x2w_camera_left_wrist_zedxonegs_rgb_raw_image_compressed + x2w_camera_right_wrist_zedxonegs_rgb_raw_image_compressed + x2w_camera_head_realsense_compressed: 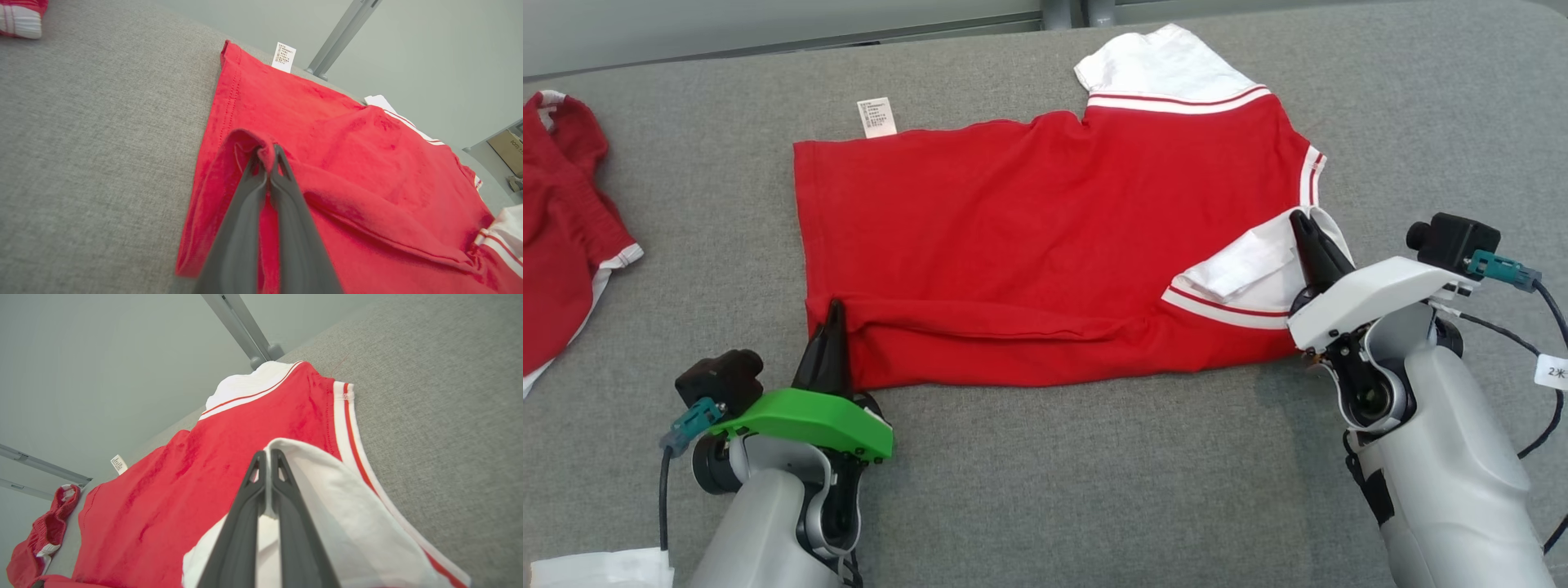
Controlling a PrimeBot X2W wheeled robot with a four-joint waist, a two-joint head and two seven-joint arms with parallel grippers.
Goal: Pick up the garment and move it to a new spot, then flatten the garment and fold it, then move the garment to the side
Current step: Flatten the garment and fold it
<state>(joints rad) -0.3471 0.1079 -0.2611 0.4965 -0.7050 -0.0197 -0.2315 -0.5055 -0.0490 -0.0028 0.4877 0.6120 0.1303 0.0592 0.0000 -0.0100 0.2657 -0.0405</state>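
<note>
Left gripper (pixel 835 309) pinches the shirt (pixel 1029 237) at the near end of its hem (pixel 229 102), and right gripper (pixel 1300 219) pinches the near white sleeve (pixel 1241 269); the shirt lies flat mid-surface (pixel 1094 457). Best to lift both ends level and carry the near edge far evenly, so the fold runs straight. Second red garment (pixel 564 245) on the left is cut off, and the white thing (pixel 596 567) near left is unclear.

Crumpled red cloth (pixel 564 237) lies on grey padding (pixel 1094 490).
</note>
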